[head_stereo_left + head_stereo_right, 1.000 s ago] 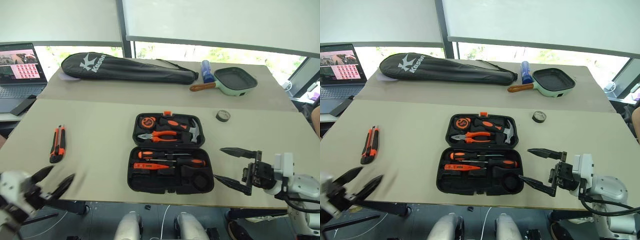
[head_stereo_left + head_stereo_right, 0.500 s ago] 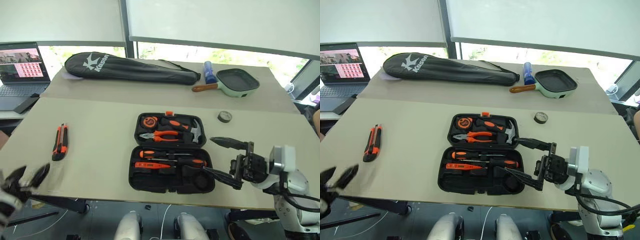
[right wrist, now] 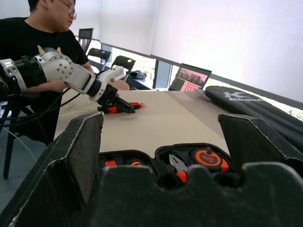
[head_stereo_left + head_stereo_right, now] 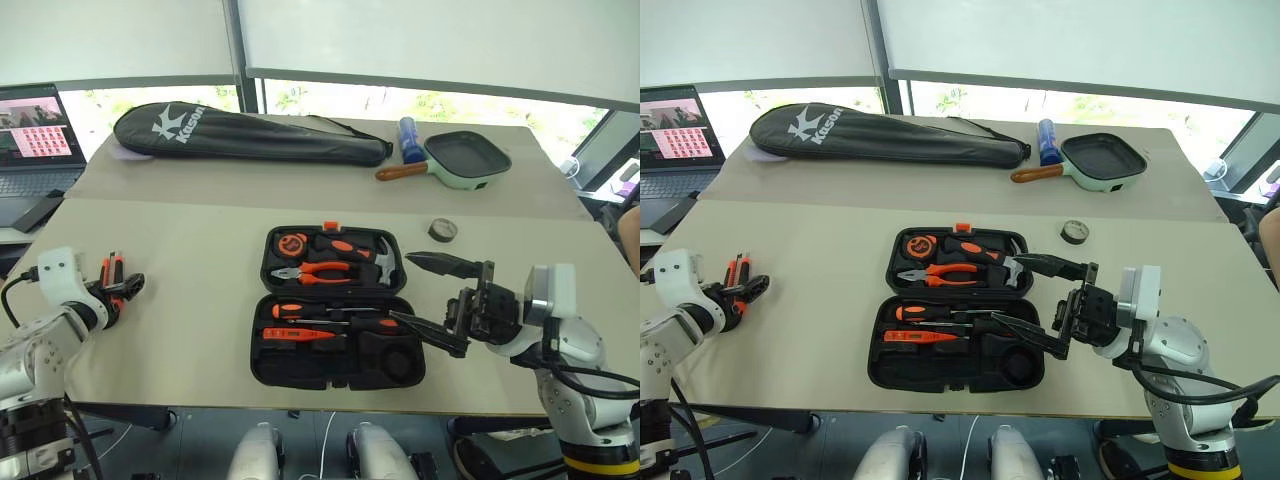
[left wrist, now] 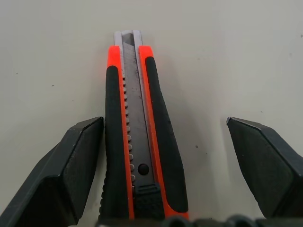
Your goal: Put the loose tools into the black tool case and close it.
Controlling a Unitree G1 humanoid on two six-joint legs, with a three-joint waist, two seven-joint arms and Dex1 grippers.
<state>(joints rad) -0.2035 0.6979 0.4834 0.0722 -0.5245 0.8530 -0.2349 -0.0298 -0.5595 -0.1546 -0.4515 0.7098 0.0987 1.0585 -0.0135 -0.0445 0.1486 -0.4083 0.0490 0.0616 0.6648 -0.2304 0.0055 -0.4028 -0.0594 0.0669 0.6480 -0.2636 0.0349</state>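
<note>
While the black tool case [image 4: 335, 300] lies open, tools [image 4: 340, 312] fill some of its slots.

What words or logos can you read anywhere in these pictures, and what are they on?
"Kason", in white beside a white star-like logo: on the long black bag at the far side of the table.
Laptop screen: a grid of small pictures, any text too small to read.
Tape measure in the case: an orange round label, print too small to read.
Knife: no text visible.
</note>
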